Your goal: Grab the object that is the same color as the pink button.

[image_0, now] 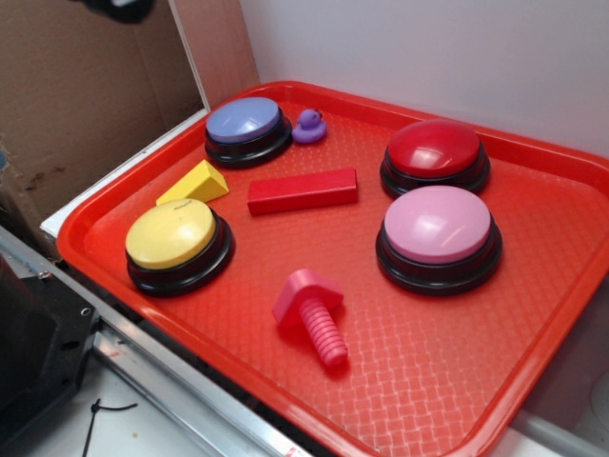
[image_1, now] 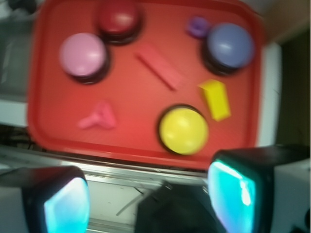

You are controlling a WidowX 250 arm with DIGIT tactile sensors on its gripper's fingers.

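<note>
- High above the red tray [image_0: 533, 314], the gripper [image_1: 146, 204] hangs with its two fingers spread wide and nothing between them; in the wrist view, it sits over the near edge of the tray, well apart from every toy.
- The hot-pink toy bolt [image_0: 312, 316] lies on its side near the front of the tray, blocky head toward the middle, ribbed shaft pointing at the front rim, between the yellow button [image_0: 174, 234] and the pink button [image_0: 438, 225].
- Nothing touches the bolt, so the grab is not yet begun.
- One risk is colour: the red rectangular block [image_0: 303, 190] lies just behind, and against the red tray a loose aim could settle on it.
- Another is the shape: closing across the ribbed shaft may let the bolt roll or squirt out.
- The wrist view is blurred, which suggests alignment is hard to judge from it.
</note>
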